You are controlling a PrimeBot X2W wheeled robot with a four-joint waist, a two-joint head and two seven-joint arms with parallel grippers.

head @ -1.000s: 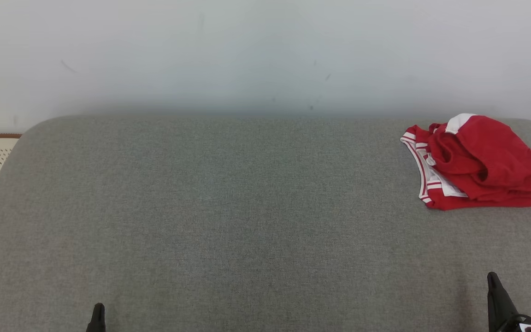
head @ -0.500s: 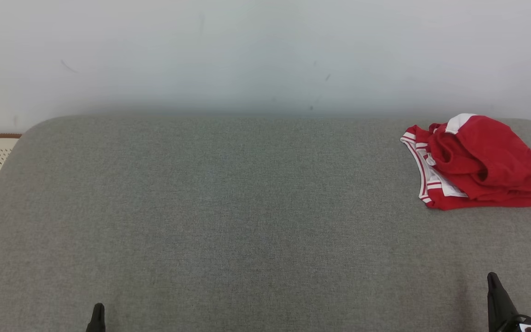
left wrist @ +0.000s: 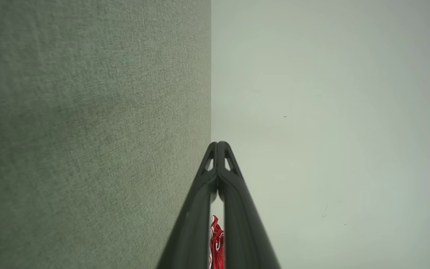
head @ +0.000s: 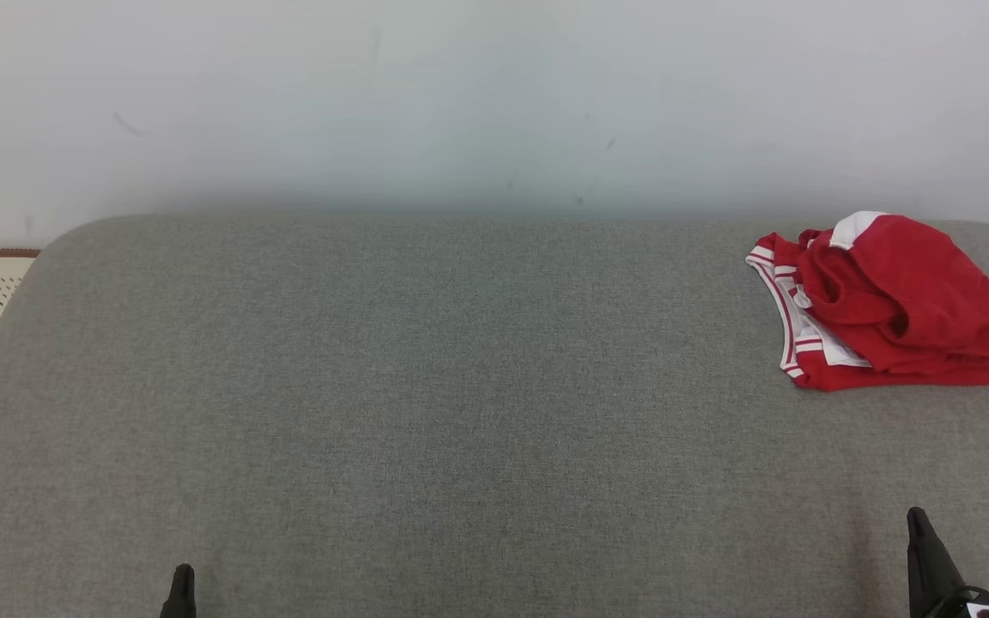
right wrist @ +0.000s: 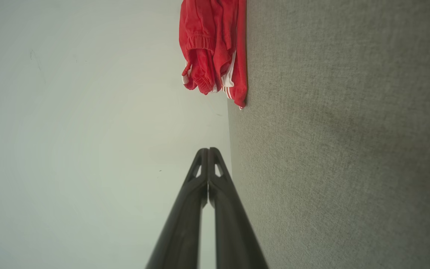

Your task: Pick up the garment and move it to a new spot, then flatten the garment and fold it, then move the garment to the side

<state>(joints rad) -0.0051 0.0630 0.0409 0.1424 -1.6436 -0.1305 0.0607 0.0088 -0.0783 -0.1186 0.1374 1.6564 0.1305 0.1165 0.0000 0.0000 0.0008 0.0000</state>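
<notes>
Soft even light, faint shadows, sharp focus

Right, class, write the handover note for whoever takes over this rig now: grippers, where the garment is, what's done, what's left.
Left gripper: shut, empty, at the near edge of the grey surface.
Right gripper: shut, empty, at the near edge too.
Garment: red with white trim, bunched in a heap at the far right of the surface; nothing touches it.
Done: apparently nothing; the garment is not flat or folded.
Left: pick it up and move it, flatten, fold, set aside.
</notes>
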